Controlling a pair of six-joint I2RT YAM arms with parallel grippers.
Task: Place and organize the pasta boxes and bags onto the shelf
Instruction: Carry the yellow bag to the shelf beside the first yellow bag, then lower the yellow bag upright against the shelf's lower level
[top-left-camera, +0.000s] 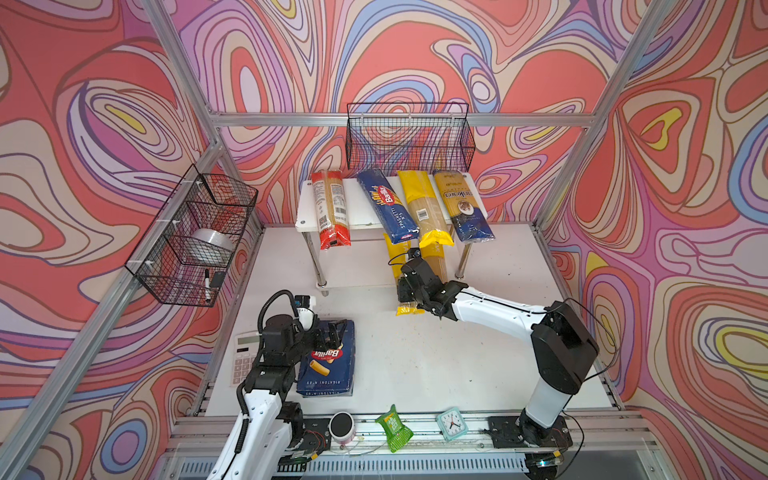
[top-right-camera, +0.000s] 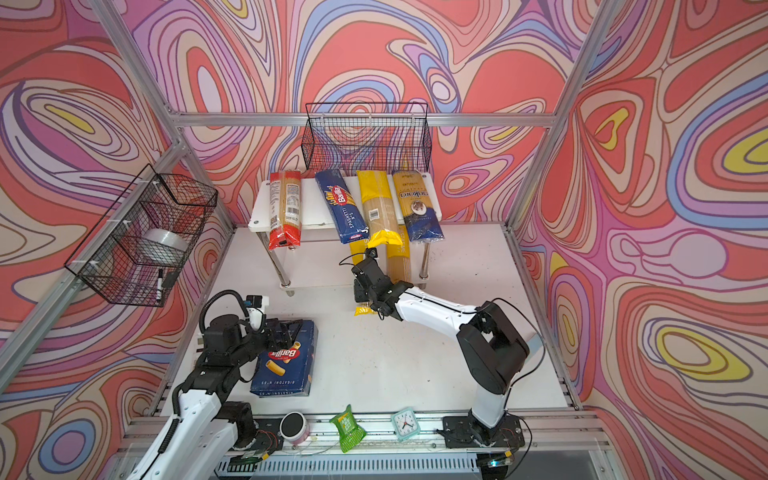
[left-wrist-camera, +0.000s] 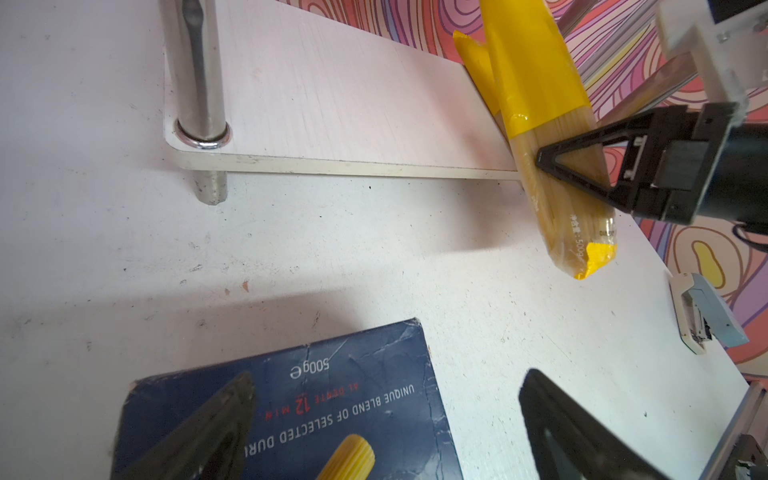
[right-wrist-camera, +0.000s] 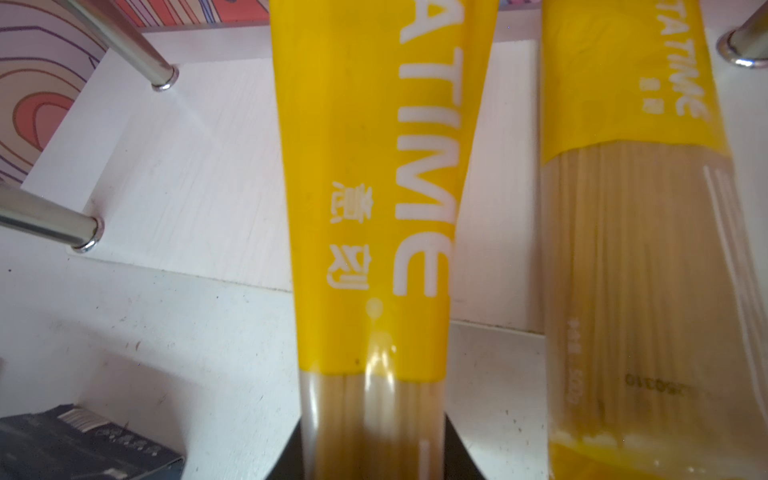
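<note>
Swirl-patterned walls (top-left-camera: 124, 124), white bench (top-left-camera: 436, 365). Shelf (top-left-camera: 307, 199) top tier loaded; one yellow bag (right-wrist-camera: 631, 249) lies on lower tier. Right tool (left-wrist-camera: 544, 160) clenched on second yellow bag (right-wrist-camera: 365, 187), partly in. Rigatoni box (top-left-camera: 328, 370) unshelved, lower left of frame, under spread left tool (top-left-camera: 334, 332).

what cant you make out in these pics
- Shelf lower tier: its back is hidden under the upper tier in both top views.
- Right gripper fingertips on the yellow packet: cut off by the right wrist view's bottom edge, under its own wrist in top views.
- Calculator: partly behind the left arm.
- Dark item in the side basket: too small.
</note>
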